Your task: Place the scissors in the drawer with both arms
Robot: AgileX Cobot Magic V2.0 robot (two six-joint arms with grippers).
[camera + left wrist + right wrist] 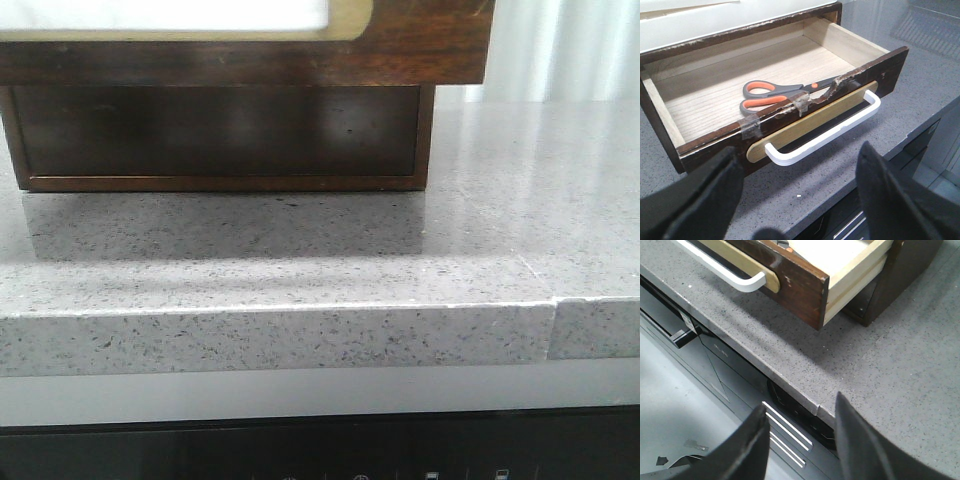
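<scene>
The scissors (782, 94), dark grey with orange-lined loops, lie flat inside the open drawer (705, 80), near its front wall. The drawer front has a tan plate and a white handle (827, 131). My left gripper (800, 192) is open and empty, hovering over the counter in front of the handle. My right gripper (802, 440) is open and empty over the counter's front edge, off the drawer's corner (812, 292). In the front view only the drawer's front (240, 45) shows at the top, pulled out over the cabinet.
The speckled grey counter (330, 270) has a front edge with a seam (553, 325) at the right. Below it is a dark appliance front (320, 450). The brown cabinet body (220, 135) stands under the drawer.
</scene>
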